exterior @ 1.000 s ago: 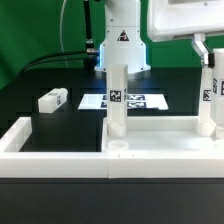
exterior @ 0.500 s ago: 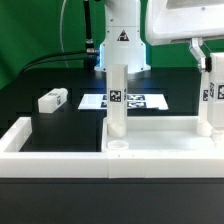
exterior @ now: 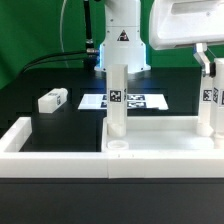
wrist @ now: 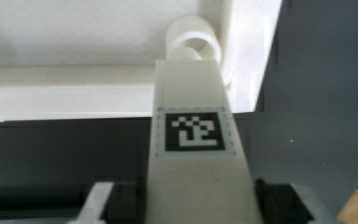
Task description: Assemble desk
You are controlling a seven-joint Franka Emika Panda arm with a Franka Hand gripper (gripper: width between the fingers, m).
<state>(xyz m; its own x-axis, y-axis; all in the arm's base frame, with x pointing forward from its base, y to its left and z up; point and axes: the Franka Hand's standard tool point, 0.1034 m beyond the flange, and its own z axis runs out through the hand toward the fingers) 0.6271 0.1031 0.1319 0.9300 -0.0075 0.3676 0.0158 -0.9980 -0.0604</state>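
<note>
Nearest us runs the low border wall (exterior: 50, 163), with the tabletop (exterior: 165, 128) lying against it. The middle leg post (exterior: 116, 100) stands on the slab and hides part of the marker board (exterior: 140, 101). At the exterior view's right, the gripper (exterior: 207, 62) clamps the right leg post (exterior: 210, 105), which is upright over the slab. A loose leg post (exterior: 52, 99) lies apart. Farthest back is the robot base (exterior: 120, 40).

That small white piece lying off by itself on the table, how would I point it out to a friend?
Find the black table, then the marker board at its middle. Toward the exterior view's left of that board lies a short white leg post. Unlike the two upright leg posts, it lies on its side, alone.
</note>
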